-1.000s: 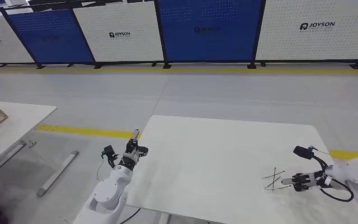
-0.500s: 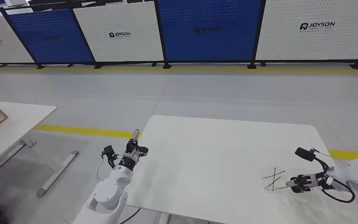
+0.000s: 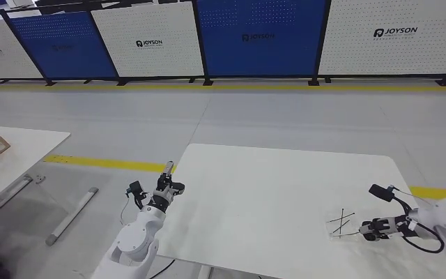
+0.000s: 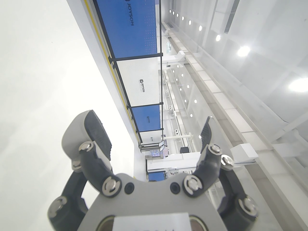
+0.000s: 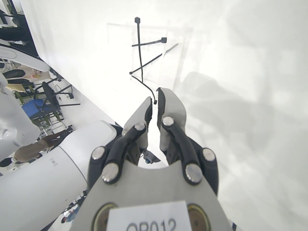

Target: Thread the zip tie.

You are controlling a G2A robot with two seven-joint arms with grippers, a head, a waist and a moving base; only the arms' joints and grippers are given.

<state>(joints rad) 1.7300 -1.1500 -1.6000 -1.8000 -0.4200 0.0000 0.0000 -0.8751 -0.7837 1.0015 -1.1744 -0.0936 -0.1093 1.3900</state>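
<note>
Worktop [image 3: 279, 188] is white. Left gripper [image 4: 150, 121] sits at its left edge, and we see the jaws wide open with nothing in them. Right gripper [image 5: 154, 96] is low near the front right corner, jaws closing on the end of one zip tie [image 5: 146, 87]. Other ties [image 5: 139, 49] lie crossed on the worktop just beyond it.

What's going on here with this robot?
The right gripper is closing on one end of a zip tie, next to a few other ties lying crossed on the white table. The left gripper is open and empty by the table's opposite edge. Nothing is threaded yet.
</note>
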